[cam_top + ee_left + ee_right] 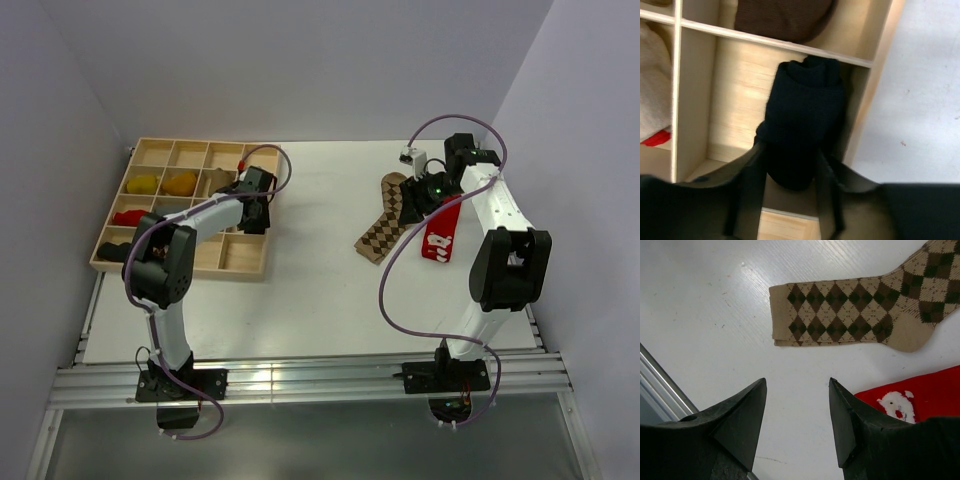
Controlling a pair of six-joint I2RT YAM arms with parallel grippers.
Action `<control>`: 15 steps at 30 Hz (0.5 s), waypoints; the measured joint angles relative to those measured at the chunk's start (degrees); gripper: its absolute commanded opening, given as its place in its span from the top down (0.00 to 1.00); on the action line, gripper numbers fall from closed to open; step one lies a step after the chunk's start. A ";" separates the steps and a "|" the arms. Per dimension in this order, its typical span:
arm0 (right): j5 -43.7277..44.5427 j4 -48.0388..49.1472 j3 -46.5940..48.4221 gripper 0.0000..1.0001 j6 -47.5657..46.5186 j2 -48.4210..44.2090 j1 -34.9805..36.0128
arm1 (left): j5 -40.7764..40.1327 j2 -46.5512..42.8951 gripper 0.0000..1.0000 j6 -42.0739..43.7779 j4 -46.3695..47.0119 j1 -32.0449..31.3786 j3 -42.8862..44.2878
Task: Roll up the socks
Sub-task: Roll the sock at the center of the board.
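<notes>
The black sock (pixel 802 115), rolled into a bundle, lies in a compartment of the wooden tray (pixel 740 90). My left gripper (pixel 790 152) is open, one finger on each side of the bundle's near end. The brown-and-tan argyle sock (pixel 850 315) lies flat on the white table, and the red sock (pixel 920 395) with white marks lies beside it. My right gripper (pixel 797 385) hovers open over bare table just short of both, holding nothing. From above, the argyle sock (pixel 385 225) and red sock (pixel 440 235) lie under the right gripper (pixel 425 190); the left gripper (pixel 255 210) is over the tray's right side.
The wooden tray (pixel 245 262) sits at the table's left and holds a yellow bundle (pixel 143 185), an orange one (pixel 180 183) and a red one (pixel 128 217). A brown bundle (pixel 785 17) fills the compartment beyond the black sock. A metal rail (pixel 300 380) runs along the near edge.
</notes>
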 measured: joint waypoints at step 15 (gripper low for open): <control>0.02 -0.04 0.90 0.39 0.09 0.04 0.00 | 0.57 -2.64 0.40 1.46 0.20 0.74 1.01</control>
